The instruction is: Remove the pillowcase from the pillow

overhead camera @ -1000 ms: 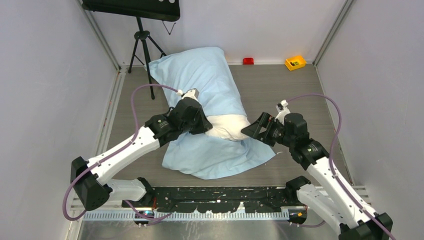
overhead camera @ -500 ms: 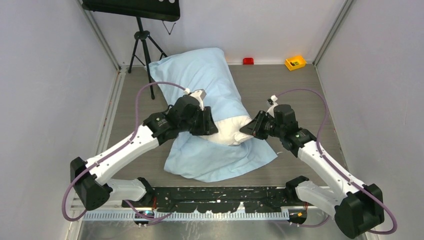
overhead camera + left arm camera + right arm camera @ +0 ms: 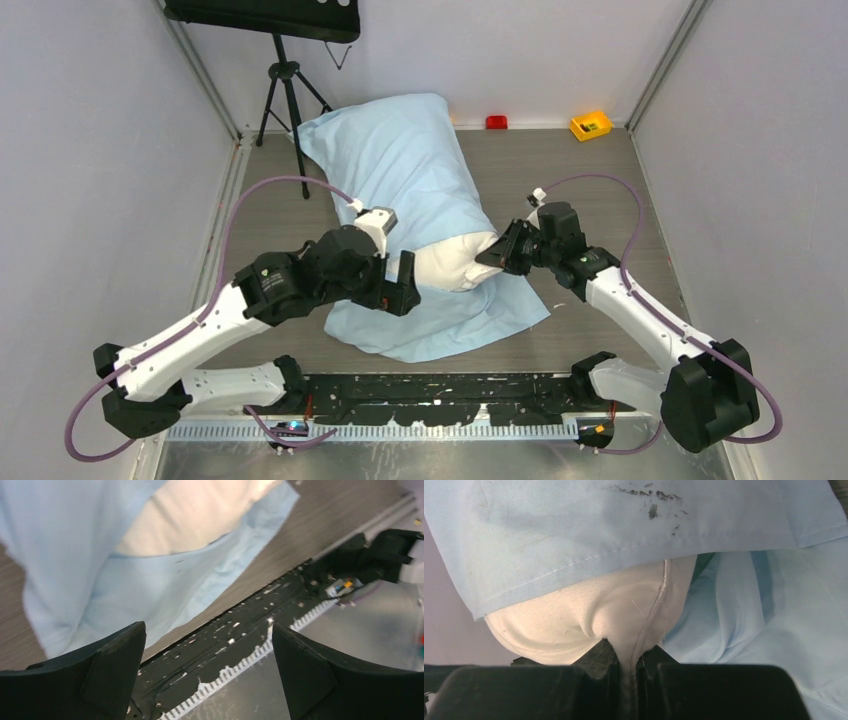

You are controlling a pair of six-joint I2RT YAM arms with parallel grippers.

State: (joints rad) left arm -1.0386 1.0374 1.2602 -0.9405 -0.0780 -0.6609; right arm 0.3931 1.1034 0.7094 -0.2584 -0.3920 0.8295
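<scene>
The light-blue pillowcase (image 3: 405, 160) lies across the table, its loose open end spread near the front. The white pillow (image 3: 450, 262) sticks out of that opening. My right gripper (image 3: 490, 255) is at the pillow's exposed corner. In the right wrist view the pillow (image 3: 574, 615) has a seamed fold pinched in that gripper (image 3: 626, 655), under the pillowcase (image 3: 624, 525) hem. My left gripper (image 3: 400, 285) hovers over the loose blue cloth left of the pillow. In its wrist view the left gripper (image 3: 206, 630) is open and empty, with pillowcase (image 3: 150, 585) and pillow (image 3: 190, 520) beyond.
A black tripod (image 3: 285, 90) stands at the back left beside the pillowcase's far end. A small red object (image 3: 496, 122) and a yellow box (image 3: 590, 125) sit along the back wall. A black rail (image 3: 430, 395) runs along the near edge. Walls close both sides.
The left gripper let go, opened and drew back toward the near left. The right gripper moved in to the pillow's exposed end and shut on it.
</scene>
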